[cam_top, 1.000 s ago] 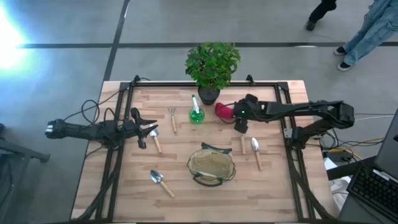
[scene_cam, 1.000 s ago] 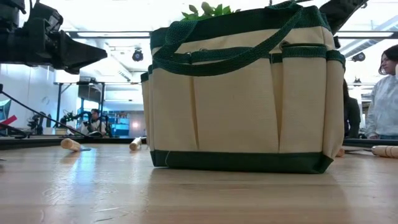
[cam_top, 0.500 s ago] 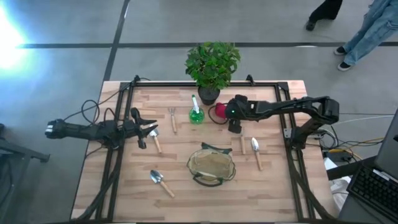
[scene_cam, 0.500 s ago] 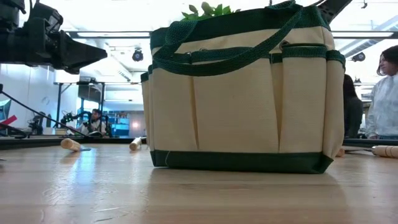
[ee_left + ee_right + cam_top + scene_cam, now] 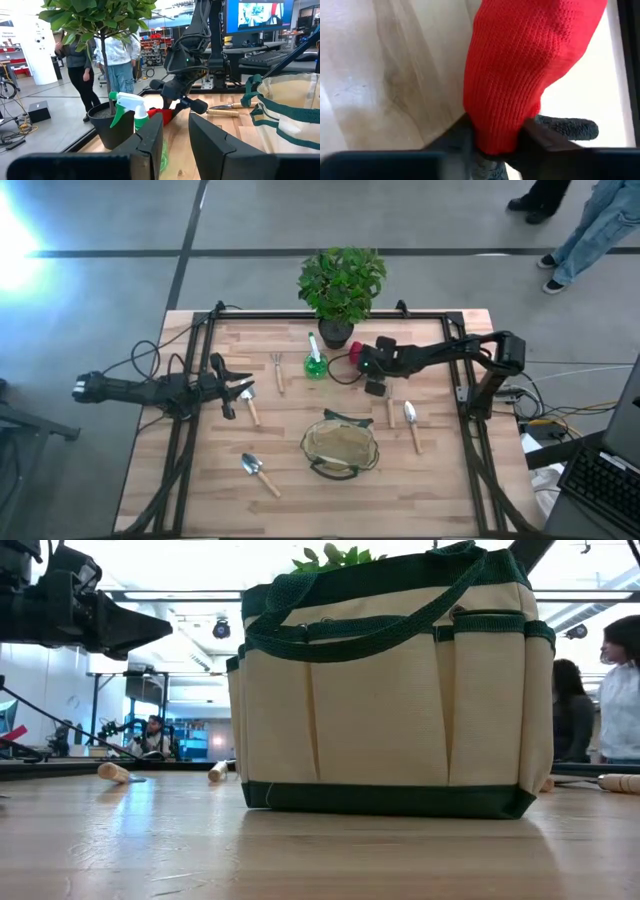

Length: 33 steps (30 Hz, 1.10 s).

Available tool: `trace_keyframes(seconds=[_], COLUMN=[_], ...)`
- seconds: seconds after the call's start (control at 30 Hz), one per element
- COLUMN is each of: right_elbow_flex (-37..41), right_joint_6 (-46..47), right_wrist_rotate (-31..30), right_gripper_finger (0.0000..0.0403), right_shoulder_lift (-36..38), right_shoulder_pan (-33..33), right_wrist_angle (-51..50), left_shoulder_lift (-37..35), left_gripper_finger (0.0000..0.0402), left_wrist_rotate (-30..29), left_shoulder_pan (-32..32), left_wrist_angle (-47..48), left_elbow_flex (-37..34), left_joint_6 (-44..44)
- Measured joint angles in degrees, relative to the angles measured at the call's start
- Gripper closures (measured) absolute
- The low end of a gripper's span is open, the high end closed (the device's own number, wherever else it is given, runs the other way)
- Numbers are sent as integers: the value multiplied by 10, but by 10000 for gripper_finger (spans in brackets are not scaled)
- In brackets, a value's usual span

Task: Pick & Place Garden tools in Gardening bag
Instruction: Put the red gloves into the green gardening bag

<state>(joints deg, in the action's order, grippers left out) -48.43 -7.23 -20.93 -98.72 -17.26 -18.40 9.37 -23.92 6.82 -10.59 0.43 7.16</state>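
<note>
Red knit glove (image 5: 520, 70) pinched in right end effector (image 5: 495, 142).

Red knit glove (image 5: 530, 75), tan-green bag (image 5: 390, 690)

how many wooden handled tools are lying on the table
5 in the high view: a fork left of the spray bottle, a trowel by the left gripper, a trowel left of the bag, a trowel right of it, a tool by the right gripper. Others may be hidden.
</note>
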Motion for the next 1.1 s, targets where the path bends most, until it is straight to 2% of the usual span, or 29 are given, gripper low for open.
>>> trace_keyframes(seconds=[0.03,0.1,0.4,0.63,0.87,1.0,1.1], right_elbow_flex=[1,2,3,3,2,3,6], right_joint_6=[0,0,17,27,58,85,88], right_wrist_rotate=[1,1,3,-3,-129,-135,-110], right_gripper_finger=[358,374,374,374,374,374,374], right_shoulder_lift=[6,19,77,90,103,131,164], right_shoulder_pan=[0,0,0,0,-1,4,13], right_wrist_angle=[-2,-5,-23,-43,-113,-133,-131], left_shoulder_lift=[0,0,0,0,0,0,0], left_gripper_finger=[305,305,305,305,305,305,305], left_wrist_rotate=[0,0,-2,-2,-2,-2,-2], left_shoulder_pan=[0,0,0,0,0,0,0], left_wrist_angle=[0,0,1,1,1,1,1], left_elbow_flex=[0,0,0,0,0,0,0], left_joint_6=[0,0,-1,-1,11,12,7])
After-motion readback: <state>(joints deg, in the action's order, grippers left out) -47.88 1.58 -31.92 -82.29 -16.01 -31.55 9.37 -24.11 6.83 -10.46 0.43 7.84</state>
